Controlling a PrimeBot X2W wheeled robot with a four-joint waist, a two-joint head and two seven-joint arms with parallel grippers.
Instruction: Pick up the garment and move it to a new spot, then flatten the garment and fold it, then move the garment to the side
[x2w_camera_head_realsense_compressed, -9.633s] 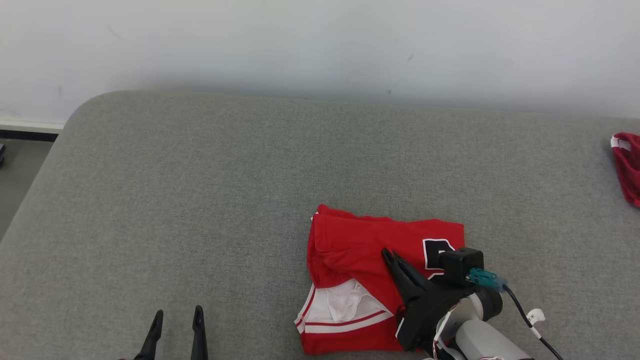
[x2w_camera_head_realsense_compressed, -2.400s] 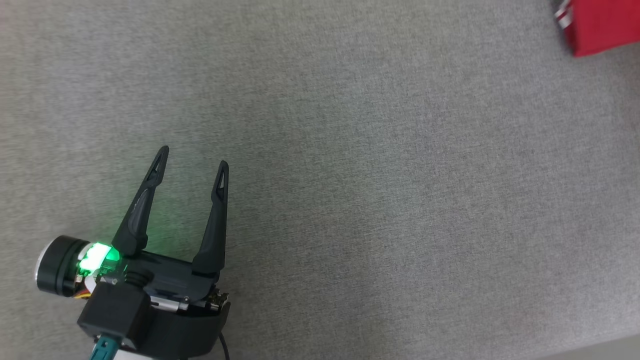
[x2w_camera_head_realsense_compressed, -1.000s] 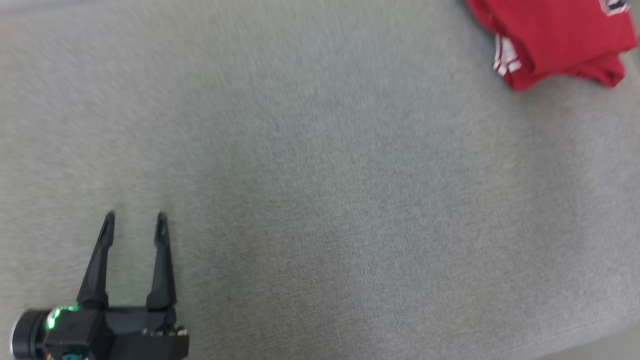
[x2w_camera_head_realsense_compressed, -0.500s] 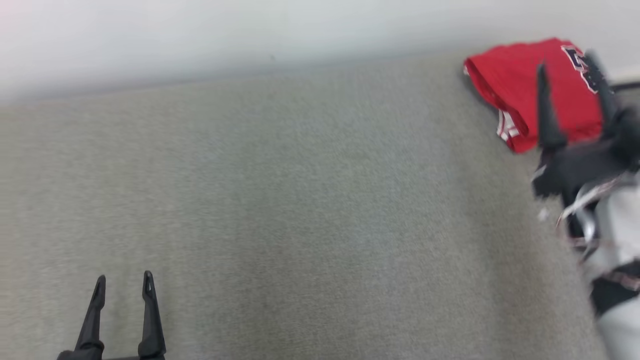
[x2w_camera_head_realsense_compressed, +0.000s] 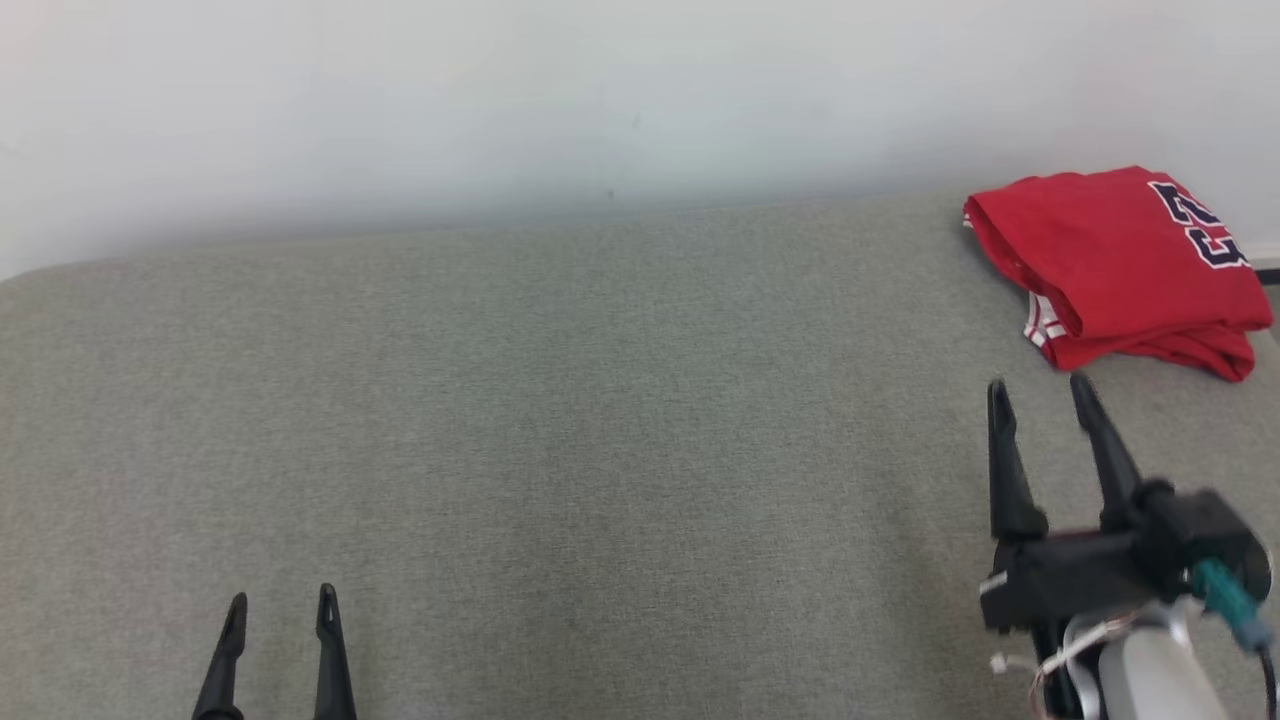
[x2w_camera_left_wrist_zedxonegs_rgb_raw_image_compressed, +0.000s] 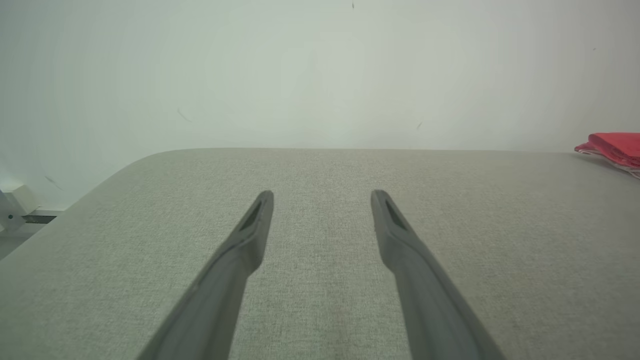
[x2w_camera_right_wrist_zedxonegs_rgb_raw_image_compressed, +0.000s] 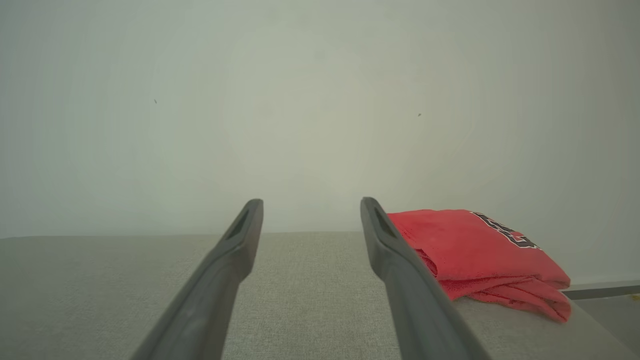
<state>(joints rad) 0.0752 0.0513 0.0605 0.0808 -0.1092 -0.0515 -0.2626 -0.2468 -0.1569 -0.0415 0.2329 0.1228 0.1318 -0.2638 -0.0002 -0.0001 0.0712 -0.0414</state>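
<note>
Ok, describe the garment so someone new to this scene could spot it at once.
A grey padded surface runs along a pale wall. At its far right corner, beyond the right tool, lies the folded garment. It is bright red, with dark white-edged numerals and white striped trim.

I see a red jersey-knit garment (x2w_camera_head_realsense_compressed: 1120, 265) w/ white stripe trim & dark numerals edged white. It's folded into a compact, slightly lumpy bundle, layers stacked, numerals up. It lies at the far right corner of my grey fabric-covered surface (x2w_camera_head_realsense_compressed: 600, 400), by its back edge. The lower layer pokes out nearside.
</note>
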